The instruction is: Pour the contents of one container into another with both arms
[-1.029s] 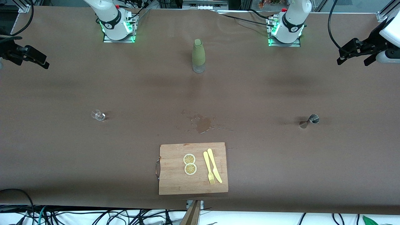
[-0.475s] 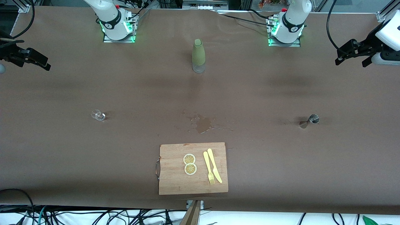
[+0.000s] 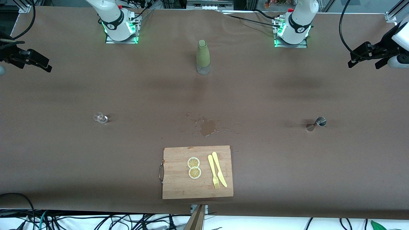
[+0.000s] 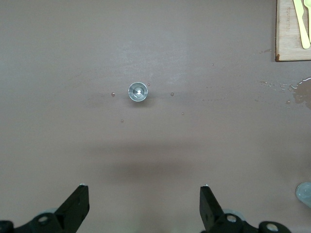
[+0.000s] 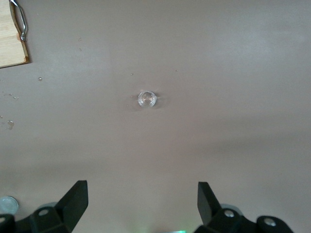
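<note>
Both white arms hold their grippers high over the two ends of the table. My left gripper [image 3: 363,60] hangs open and empty over the left arm's end. In the left wrist view it [image 4: 143,194] frames a small metal jigger [image 4: 138,91], which stands on the table [image 3: 316,123] well below. My right gripper [image 3: 30,62] is open and empty over the right arm's end. The right wrist view shows it [image 5: 141,191] above a small clear glass [image 5: 146,99], which stands on the brown table [image 3: 100,118]. A green bottle [image 3: 203,57] stands upright between the two bases.
A wet spill [image 3: 207,126] marks the table's middle. Nearer the front camera lies a wooden cutting board [image 3: 179,179] with two lemon slices [image 3: 194,167] and a yellow fork and knife [image 3: 217,172]. Cables trail along the table's front edge.
The left gripper has drifted slightly toward its end of the table. The right gripper has barely shifted. Nothing on the table has moved.
</note>
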